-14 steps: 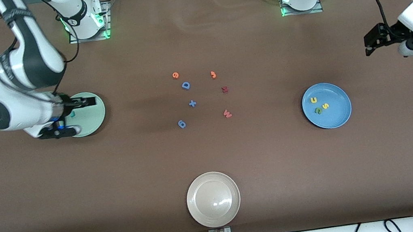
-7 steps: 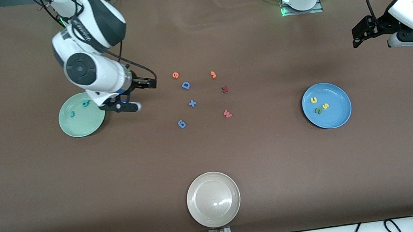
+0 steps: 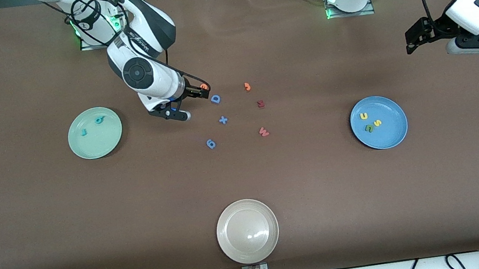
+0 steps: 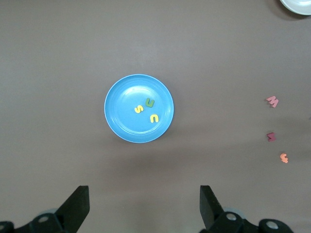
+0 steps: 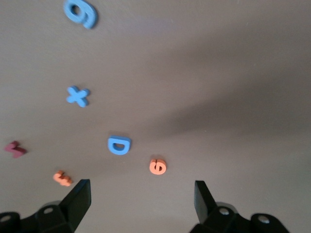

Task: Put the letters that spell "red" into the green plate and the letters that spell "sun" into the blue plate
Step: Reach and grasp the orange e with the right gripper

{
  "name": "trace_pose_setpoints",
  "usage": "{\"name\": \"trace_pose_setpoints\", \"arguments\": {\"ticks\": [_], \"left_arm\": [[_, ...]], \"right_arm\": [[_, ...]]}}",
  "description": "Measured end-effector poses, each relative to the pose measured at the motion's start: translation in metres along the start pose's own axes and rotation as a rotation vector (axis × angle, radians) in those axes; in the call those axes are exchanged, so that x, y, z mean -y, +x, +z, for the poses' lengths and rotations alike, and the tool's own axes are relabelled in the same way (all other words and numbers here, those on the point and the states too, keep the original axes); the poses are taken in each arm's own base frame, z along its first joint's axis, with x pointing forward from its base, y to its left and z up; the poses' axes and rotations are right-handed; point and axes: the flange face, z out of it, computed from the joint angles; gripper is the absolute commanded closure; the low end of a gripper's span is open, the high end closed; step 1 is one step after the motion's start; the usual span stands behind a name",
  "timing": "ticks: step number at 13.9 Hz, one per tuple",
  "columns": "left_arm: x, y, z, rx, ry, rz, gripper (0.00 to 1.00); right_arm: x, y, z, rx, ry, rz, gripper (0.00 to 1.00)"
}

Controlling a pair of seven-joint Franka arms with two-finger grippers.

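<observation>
Orange foam "e" point(image 3: 204, 86) lies just beside the blue capital "D" point(image 3: 215, 99); your right pincer point(image 3: 204, 93), fingers apart, may nudge it. Left pincer point(image 3: 415, 38) waits, also apart.

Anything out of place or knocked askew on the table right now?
Nothing stands out. The green plate holds two teal letters, the orange "e" lies flat under the open right hand, and s, u, n sit in the blue plate.
</observation>
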Motion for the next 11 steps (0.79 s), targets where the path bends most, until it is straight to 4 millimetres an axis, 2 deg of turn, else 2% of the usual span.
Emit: {"name": "trace_pose_setpoints", "arguments": {"ticks": [3, 7, 11], "left_arm": [[-0.006, -0.001, 0.0, 0.01, 0.002, 0.01, 0.0], [-0.006, -0.001, -0.003, 0.004, 0.003, 0.01, 0.0], [-0.003, -0.001, -0.001, 0.014, 0.004, 0.006, 0.0]], "right_arm": [[-0.009, -0.007, 0.034, -0.038, -0.021, 0.022, 0.05], [0.002, -0.034, 0.082, -0.092, -0.086, 0.012, 0.05], [0.001, -0.039, 0.119, -0.153, -0.142, 0.011, 0.05]]}}
